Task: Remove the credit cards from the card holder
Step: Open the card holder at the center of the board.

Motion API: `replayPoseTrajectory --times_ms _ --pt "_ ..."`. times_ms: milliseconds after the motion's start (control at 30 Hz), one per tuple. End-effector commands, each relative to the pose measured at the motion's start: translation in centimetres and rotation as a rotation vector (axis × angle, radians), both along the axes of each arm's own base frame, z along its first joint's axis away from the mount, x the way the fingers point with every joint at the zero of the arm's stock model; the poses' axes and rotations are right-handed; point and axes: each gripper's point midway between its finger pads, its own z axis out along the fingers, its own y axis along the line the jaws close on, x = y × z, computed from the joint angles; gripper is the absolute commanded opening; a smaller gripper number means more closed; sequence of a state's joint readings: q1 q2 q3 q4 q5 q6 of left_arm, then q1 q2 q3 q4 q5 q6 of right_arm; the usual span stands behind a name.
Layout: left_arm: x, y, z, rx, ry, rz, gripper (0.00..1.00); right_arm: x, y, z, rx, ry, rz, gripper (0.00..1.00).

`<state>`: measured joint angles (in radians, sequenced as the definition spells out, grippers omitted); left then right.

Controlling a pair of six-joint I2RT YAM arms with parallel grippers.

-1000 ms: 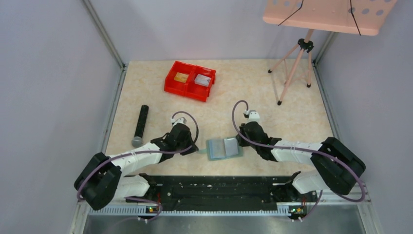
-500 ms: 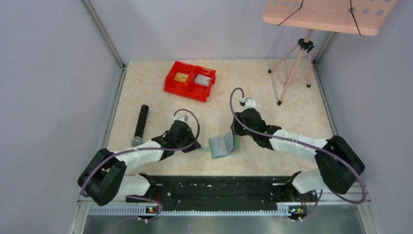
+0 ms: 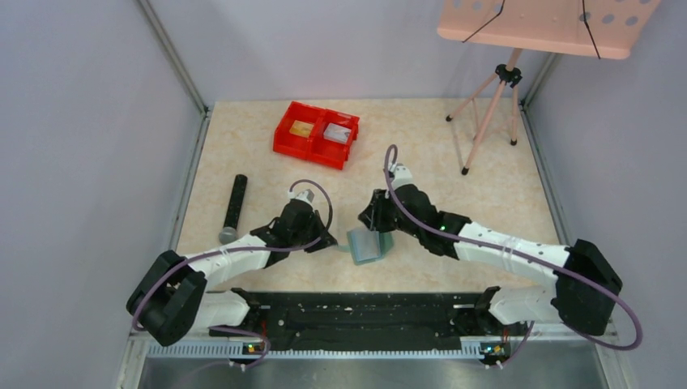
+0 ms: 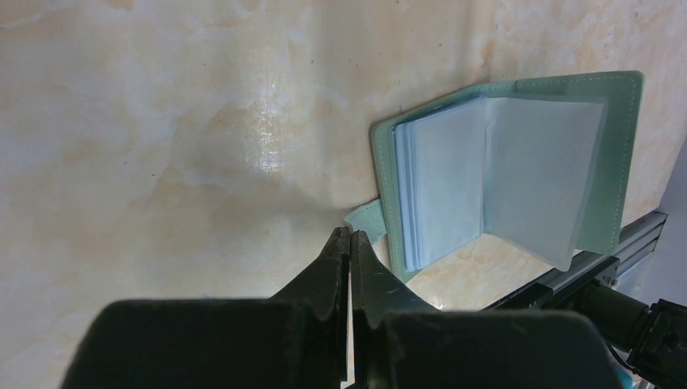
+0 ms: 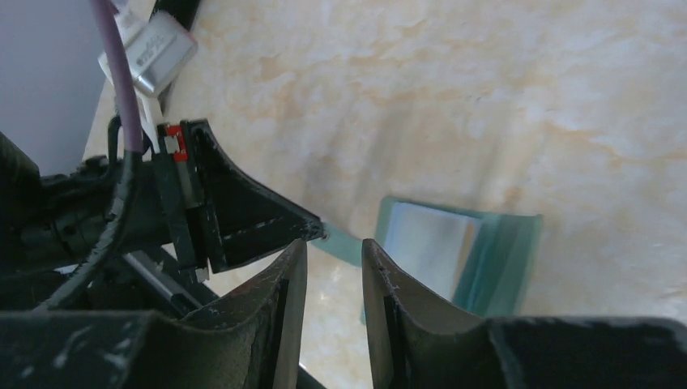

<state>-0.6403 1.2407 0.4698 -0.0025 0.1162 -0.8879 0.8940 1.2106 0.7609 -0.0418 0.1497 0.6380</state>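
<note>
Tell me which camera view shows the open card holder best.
The left wrist view: the card holder lies open and whole, its pale pockets plain. The top view shows it small; the right wrist view shows it at a low angle, partly hidden.

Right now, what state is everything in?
card holder: open, one leaf raised.
left fingers: shut on the card holder's tab.
right fingers: open, holding nothing.
red bin: gold card and grey card, one per compartment.
black cylinder: lying flat.
</note>
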Motion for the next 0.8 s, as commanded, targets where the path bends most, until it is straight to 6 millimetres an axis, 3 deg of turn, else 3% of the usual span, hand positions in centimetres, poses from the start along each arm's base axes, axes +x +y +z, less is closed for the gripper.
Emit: replayPoseTrajectory --times_ms 0,133,300,433,533,767 --pt "0.4 -0.4 1.2 -0.035 -0.046 -0.010 0.00 -1.4 4.6 -1.2 0.087 0.086 0.078 0.31" --pt "0.3 -0.3 1.2 -0.031 -0.043 -0.008 0.00 -1.6 4.9 -5.0 0.050 0.165 0.044 0.31" --pt "0.3 -0.1 1.3 -0.026 -0.046 -0.003 0.00 -1.0 2.7 -8.6 -0.084 0.198 -0.054 0.32" --pt "0.4 0.0 1.1 -0.016 -0.047 0.000 0.00 -1.0 1.5 -9.7 -0.138 0.185 -0.064 0.36" --pt "0.6 0.0 1.1 -0.011 -0.048 0.002 0.00 -1.1 0.2 -10.8 -0.187 0.177 -0.070 0.52" --pt "0.1 0.5 0.4 0.013 -0.023 0.009 0.00 -1.7 -0.1 -11.2 -0.154 0.159 -0.024 0.59"
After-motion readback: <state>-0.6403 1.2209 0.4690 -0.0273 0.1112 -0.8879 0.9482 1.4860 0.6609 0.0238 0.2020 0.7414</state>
